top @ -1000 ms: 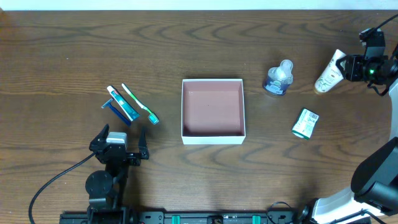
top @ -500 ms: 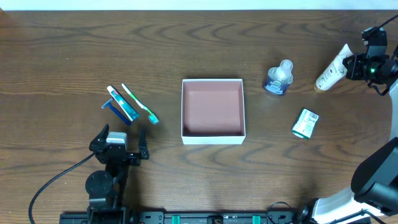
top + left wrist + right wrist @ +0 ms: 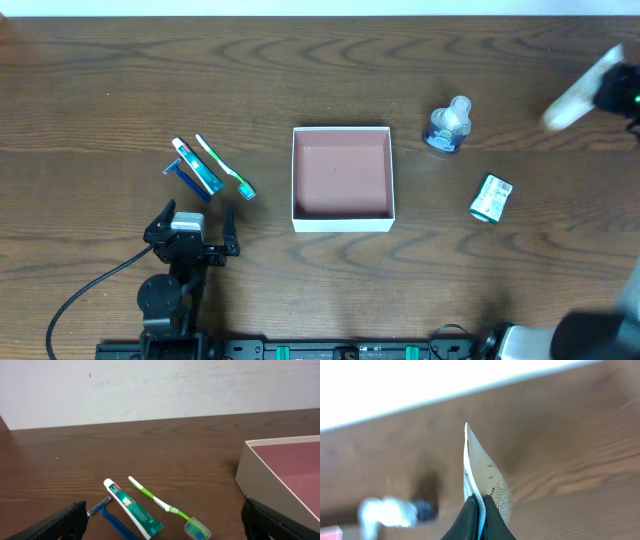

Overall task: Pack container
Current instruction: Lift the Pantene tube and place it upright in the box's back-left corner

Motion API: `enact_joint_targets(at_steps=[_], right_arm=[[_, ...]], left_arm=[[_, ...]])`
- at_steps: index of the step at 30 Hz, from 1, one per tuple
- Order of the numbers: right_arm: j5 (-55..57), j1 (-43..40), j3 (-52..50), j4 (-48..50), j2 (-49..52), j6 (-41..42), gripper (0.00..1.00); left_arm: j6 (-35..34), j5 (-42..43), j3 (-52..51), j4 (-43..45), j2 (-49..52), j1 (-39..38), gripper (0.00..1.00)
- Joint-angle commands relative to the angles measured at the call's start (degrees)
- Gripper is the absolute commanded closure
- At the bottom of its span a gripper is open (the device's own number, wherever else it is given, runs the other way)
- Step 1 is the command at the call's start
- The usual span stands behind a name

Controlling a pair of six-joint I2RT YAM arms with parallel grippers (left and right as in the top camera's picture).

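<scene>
The container [image 3: 341, 222], a shallow square box with white walls and a pinkish-brown inside, sits mid-table with nothing in it; its far left corner [image 3: 260, 485] shows in the left wrist view. My right gripper [image 3: 603, 93] hangs blurred at the far right, shut on the flat crimped end of a white printed tube [image 3: 572, 100]. In the right wrist view the fingers [image 3: 479, 510] pinch that tube [image 3: 487, 477] above the wood. My left gripper [image 3: 198, 213] stands open near the front left with nothing between its jaws [image 3: 162, 525].
A green toothbrush [image 3: 225, 167], a toothpaste tube [image 3: 197, 165] and a blue razor [image 3: 186, 176] lie left of the container. A small blue-and-white bottle [image 3: 447, 124] and a green packet [image 3: 491, 197] lie to its right. A cable trails from the left arm.
My right gripper has shut on the white tube and raised it off the table; both now appear blurred in motion. The left arm has not moved.
</scene>
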Motion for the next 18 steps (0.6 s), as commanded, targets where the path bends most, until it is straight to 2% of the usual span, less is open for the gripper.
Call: enact_joint_targets(at_steps=[1, 6, 9, 18], right_arm=[[3.65, 0.50, 4.94, 0.00, -8.94, 5.60, 0.99], [1.25, 5.31, 5.27, -0.81, -15.26, 7.30, 0.99], [-2.45, 10.86, 5.27, -1.27, -16.61, 8.59, 0.99], [1.11, 32.96, 5.16, 0.68, -10.91, 13.44, 0.99]], left_arm=[[0.76, 0.83, -0.94, -2.01, -0.02, 0.22, 0.02], [0.79, 0.85, -0.94, -1.99, -0.02, 0.22, 0.02], [0.79, 0.83, -0.94, -1.99, -0.02, 0.22, 0.02], [0.79, 0.83, -0.94, -1.99, -0.02, 0.22, 0.02]])
